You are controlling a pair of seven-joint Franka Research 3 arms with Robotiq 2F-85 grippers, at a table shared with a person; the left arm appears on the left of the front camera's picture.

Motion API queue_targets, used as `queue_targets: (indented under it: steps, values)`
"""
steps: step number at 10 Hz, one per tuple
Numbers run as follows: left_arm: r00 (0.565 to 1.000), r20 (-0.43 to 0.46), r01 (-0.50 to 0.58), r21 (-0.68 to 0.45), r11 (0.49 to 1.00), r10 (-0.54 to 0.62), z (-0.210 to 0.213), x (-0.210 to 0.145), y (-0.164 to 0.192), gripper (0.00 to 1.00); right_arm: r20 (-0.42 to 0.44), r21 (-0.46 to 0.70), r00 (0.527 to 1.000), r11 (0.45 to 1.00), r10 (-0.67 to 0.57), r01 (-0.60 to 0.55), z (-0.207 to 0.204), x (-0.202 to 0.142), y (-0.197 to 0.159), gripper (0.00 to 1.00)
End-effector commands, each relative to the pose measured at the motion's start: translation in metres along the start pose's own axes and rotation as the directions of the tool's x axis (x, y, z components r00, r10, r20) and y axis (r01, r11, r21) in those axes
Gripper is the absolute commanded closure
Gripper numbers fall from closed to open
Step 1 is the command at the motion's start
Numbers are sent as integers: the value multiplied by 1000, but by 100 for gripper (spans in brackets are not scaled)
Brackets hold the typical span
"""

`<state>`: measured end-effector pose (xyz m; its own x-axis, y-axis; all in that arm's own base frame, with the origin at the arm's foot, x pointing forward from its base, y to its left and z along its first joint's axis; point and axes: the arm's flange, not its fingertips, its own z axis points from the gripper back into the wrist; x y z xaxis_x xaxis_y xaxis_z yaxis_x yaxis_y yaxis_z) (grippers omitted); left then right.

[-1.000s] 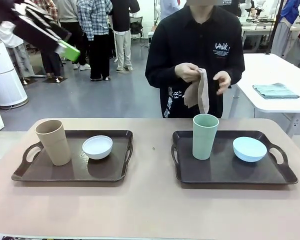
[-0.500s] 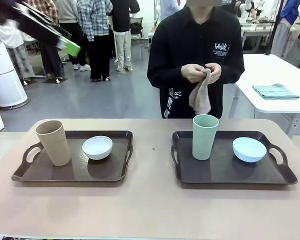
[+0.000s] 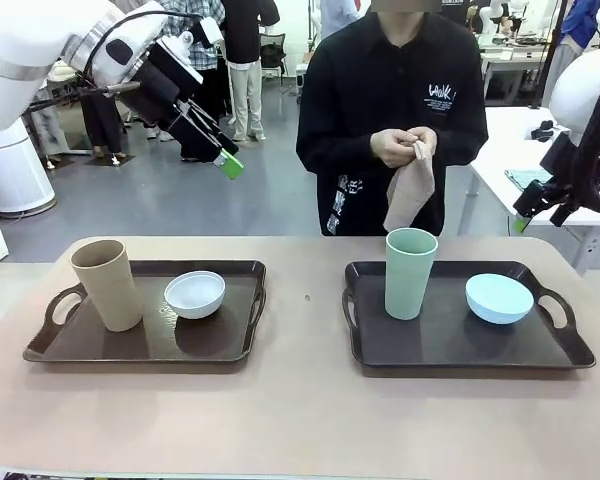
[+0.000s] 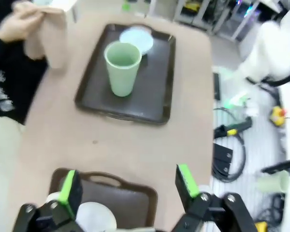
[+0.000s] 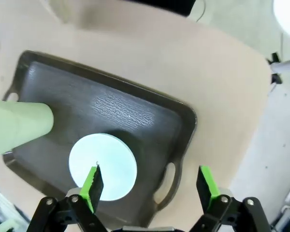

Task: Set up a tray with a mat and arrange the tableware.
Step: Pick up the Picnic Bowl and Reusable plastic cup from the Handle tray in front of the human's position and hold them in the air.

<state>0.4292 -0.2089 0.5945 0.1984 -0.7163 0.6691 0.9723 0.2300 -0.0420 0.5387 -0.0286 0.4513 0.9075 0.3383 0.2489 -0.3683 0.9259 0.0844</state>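
Blue bowl under spread right jaws, apparently well clear.

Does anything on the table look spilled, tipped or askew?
Nothing stands out. The tan cup and pale green cup stand upright, the white bowl and light blue bowl beside them, nothing spilled. The cloth is in the person's hands.

Left tool, right tool aloft, jaws apart (left higher)
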Motion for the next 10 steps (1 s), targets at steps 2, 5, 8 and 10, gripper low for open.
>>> queue_targets:
  steps: [2, 5, 8, 10]
  values:
    - [999, 23, -39, 130, 991, 37, 26, 8, 0, 0, 61, 22, 996, 998, 65, -66, 2, -18, -8, 0]
    - [993, 41, 115, -91, 989, -112, -45, 1, 22, 0, -120, 7, 993, 1000, -2, 3, -26, 3, -10, 0]
    - [973, 13, 230, -194, 953, -232, -148, -12, 25, 0, -194, 11, 981, 1000, -1, 4, -73, -16, -18, 0]
    - [982, 82, 175, -80, 981, -169, -200, -15, 21, 0, -117, 71, 993, 997, 24, -16, -72, -35, -20, 0]
